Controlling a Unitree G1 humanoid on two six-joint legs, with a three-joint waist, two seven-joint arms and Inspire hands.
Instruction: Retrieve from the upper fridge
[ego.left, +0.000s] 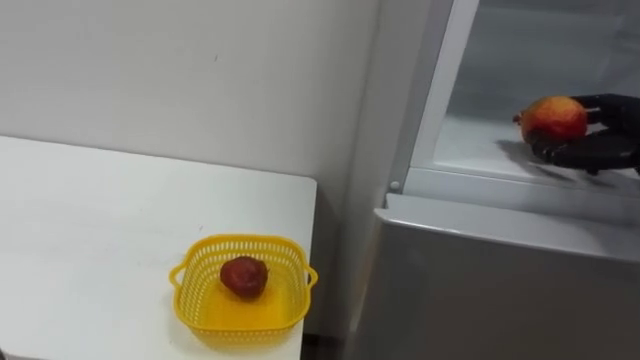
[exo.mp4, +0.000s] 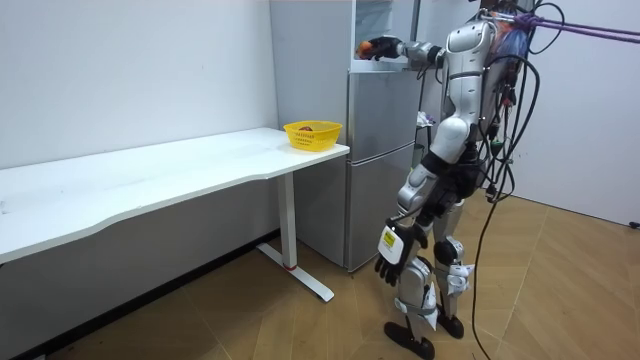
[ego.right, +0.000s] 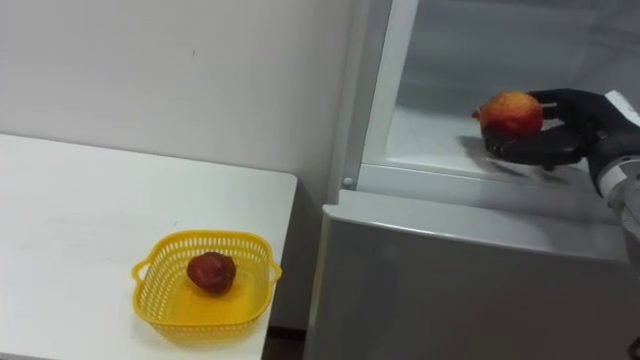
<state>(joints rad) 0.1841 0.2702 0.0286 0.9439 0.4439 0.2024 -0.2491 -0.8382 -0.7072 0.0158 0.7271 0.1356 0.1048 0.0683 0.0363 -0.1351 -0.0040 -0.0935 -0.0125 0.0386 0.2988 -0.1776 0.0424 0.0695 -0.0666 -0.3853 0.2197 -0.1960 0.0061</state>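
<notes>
A red and yellow round fruit is held just above the white shelf of the open upper fridge compartment. My right hand comes in from the right and cups it from below and behind, with the fingers curled round it. In the room view I stand in front of the fridge with that arm raised into the top compartment, the fruit at its end. My left hand hangs relaxed by my thigh.
A yellow basket sits near the right end of the white table, left of the fridge, with one dark red fruit inside. The shut lower fridge door lies below the shelf. A narrow gap separates table and fridge.
</notes>
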